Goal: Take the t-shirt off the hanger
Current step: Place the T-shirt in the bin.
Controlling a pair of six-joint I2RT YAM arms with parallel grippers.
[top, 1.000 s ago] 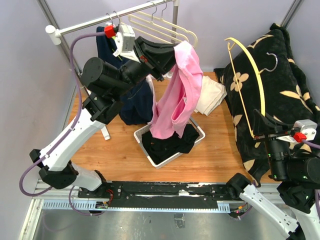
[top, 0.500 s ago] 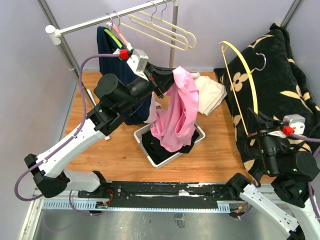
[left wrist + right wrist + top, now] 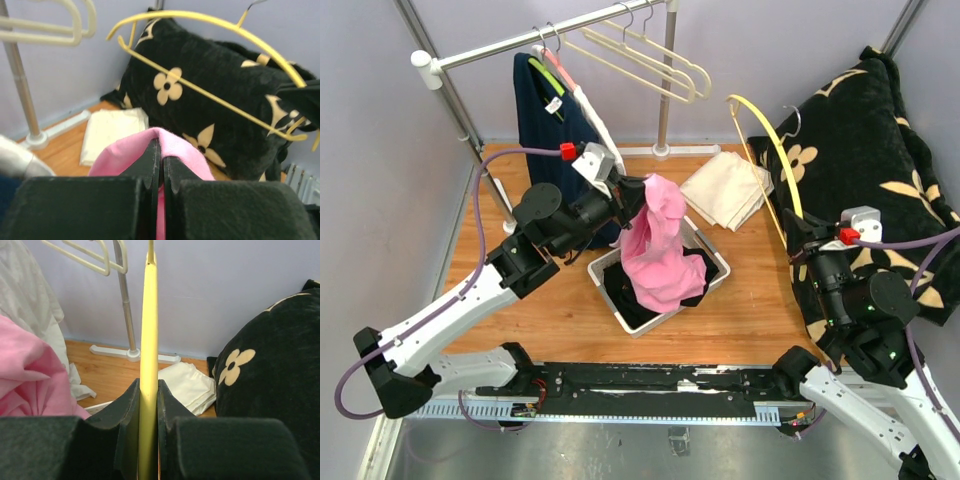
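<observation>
Our left claw (image 3: 161,155) pinches the pink fabric t-shirt (image 3: 660,255), which dangles into the white plastic bin (image 3: 608,298). Our right claw (image 3: 148,390) clamps the bare curved yellow plastic hanger (image 3: 149,315), well apart. We should lower gently, then release; the hem probably rests inside already.

**Clothes rail, bin and cushion on a wooden table**

A metal clothes rail (image 3: 540,38) crosses the back of a wooden table (image 3: 550,310); a navy garment (image 3: 542,110) hangs at its left end, bare cream hangers (image 3: 645,55) further right; a white bin (image 3: 720,262) holding black clothes (image 3: 625,295) sits mid-table; a folded cream cloth (image 3: 725,190) lies behind it, beside a black cushion (image 3: 870,140) patterned with cream flowers.
</observation>
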